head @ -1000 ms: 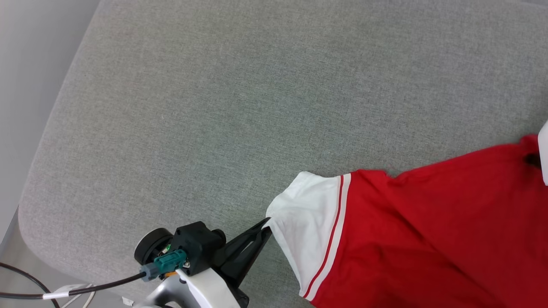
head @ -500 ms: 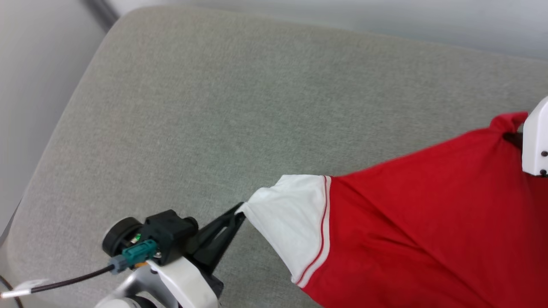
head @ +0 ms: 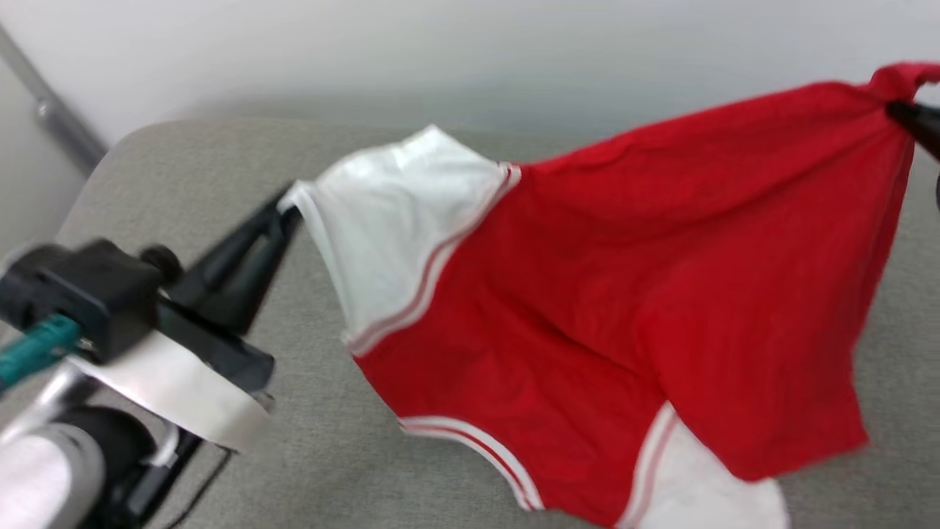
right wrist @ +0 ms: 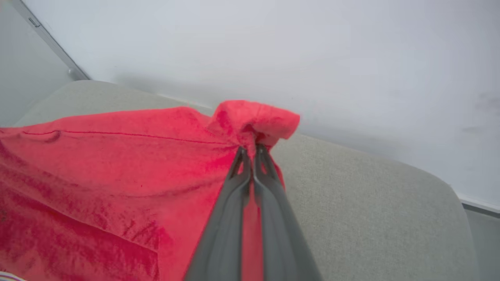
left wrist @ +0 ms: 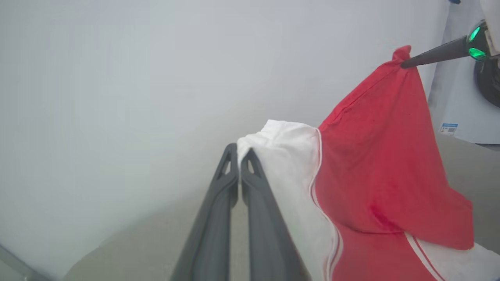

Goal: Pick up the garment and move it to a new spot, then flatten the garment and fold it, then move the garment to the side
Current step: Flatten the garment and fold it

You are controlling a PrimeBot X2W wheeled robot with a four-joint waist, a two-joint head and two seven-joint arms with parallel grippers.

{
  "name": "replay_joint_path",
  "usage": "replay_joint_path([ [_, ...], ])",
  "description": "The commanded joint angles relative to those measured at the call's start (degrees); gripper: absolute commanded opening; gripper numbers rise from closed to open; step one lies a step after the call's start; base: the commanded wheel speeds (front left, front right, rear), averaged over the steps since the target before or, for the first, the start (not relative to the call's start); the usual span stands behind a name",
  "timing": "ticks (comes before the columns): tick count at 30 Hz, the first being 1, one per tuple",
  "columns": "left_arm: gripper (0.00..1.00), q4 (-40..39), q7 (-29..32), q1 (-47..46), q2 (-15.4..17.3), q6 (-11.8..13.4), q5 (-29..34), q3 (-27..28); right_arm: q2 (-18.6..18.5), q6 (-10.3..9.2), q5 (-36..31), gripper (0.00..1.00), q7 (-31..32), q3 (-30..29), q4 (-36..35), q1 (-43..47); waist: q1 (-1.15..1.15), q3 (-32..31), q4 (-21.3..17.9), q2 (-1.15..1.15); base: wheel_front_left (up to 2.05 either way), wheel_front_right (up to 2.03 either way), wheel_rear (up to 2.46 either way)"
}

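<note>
Shirt (head: 587, 294) strung up between both pincers over the grey cushion (head: 183, 169).
The left pincer (head: 290, 209) is clamped on the white sleeve (head: 396, 220) edge and the right pincer (head: 897, 110) on a bunched red corner. The shirt's long axis runs left to right between them, its lower part sagging toward the cushion, so laying it down likely needs both arms together.

One garment (head: 587, 294), two end effectors (head: 290, 209) (head: 899, 110), one cushion (head: 308, 441).

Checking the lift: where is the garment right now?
In the head view the garment hangs over the grey cushion, stretched between the left gripper on its white sleeve at left and the right gripper on a red corner at upper right.
</note>
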Motion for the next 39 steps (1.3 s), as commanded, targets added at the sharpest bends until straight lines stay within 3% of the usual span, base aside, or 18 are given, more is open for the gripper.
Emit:
replay_joint_path([
  [1,0.0,-0.5,0.0,-2.2,0.8,0.0,-0.2,1.6,-0.1,-0.01,0.3,0.0,-1.0,-0.4,-1.9,-1.0,-0.01,-1.3,-2.4,0.0,0.0,0.0,0.0],
  [8,0.0,-0.6,-1.3,-11.3,2.0,0.1,-0.2,8.3,2.6,-0.01,2.2,0.0,-4.6,-4.2,-7.5,-4.2,-0.01,-1.8,-6.6,0.0,0.0,0.0,0.0],
  [11,0.0,-0.4,-1.9,-15.8,-0.2,-0.1,-2.8,10.2,2.7,0.0,2.3,0.0,-5.8,-4.6,-9.5,-5.6,-0.01,-1.6,-7.9,0.0,0.0,0.0,0.0],
  [23,0.0,5.7,-3.0,-33.8,-1.9,-2.0,-2.2,13.6,4.6,-0.01,3.5,0.0,-10.3,-6.4,-12.9,-12.2,-0.01,1.8,-12.8,0.0,0.0,0.0,0.0],
  [32,0.0,14.1,-3.8,-47.1,-2.8,-5.0,-0.5,13.5,4.3,-0.01,2.5,0.0,-13.7,-6.3,-12.6,-19.0,-0.01,10.2,-14.9,0.0,0.0,0.0,0.0],
  [39,0.0,24.6,-4.7,-60.1,-3.6,-8.7,2.4,11.6,4.5,-0.01,-0.1,0.0,-20.1,-3.9,-6.1,-28.5,-0.01,18.8,-16.0,0.0,0.0,0.0,0.0],
])
